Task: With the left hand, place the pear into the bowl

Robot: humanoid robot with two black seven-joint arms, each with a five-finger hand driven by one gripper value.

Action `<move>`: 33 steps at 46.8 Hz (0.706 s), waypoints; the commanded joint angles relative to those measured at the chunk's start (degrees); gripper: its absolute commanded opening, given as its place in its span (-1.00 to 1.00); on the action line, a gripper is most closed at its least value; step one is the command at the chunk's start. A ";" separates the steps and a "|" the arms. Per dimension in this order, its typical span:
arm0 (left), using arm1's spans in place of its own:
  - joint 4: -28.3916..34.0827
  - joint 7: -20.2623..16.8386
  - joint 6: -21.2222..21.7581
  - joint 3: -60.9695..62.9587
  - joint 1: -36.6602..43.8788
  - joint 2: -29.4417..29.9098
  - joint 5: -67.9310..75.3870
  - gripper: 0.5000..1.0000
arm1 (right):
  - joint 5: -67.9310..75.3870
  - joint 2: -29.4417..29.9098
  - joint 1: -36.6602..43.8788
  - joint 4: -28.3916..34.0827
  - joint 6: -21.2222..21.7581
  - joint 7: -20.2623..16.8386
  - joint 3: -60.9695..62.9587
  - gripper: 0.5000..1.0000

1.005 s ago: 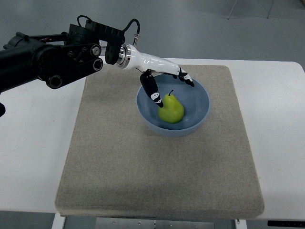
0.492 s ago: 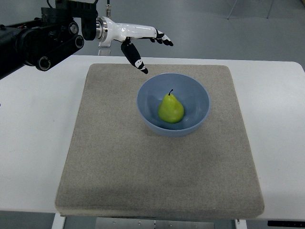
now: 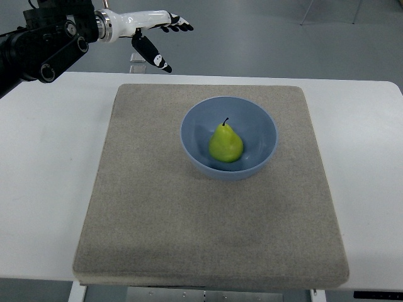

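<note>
Pear [image 3: 226,144] resting inside the blue bowl [image 3: 264,119], left hand [image 3: 149,26] raised clear at the upper left.

The bowl stands on a grey felt mat [image 3: 157,214], towards its far half, and the mat lies on a white table [image 3: 44,170]. Nothing lies over the pear or between it and the camera; only the bowl's wall surrounds it. The pear sits near the bowl's centre with its long axis running near to far, broad end towards the near rim and dark stem towards the far rim. The left hand hangs above the table's far edge, well apart from the bowl, fingers spread and holding nothing, thumb angled down.
</note>
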 commanded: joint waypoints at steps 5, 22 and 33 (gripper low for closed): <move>6.34 4.51 4.19 0.10 2.65 -4.19 -8.27 0.69 | 0.00 0.00 -0.06 -0.03 0.03 0.00 0.00 0.69; 7.75 6.71 13.69 -0.17 6.87 -6.83 -24.79 0.63 | 0.00 0.00 -0.06 -0.03 -0.06 0.00 0.00 0.70; 7.75 6.62 16.41 -0.25 8.02 -7.18 -40.17 0.62 | 0.00 0.00 0.03 -0.03 -0.06 0.00 0.00 0.69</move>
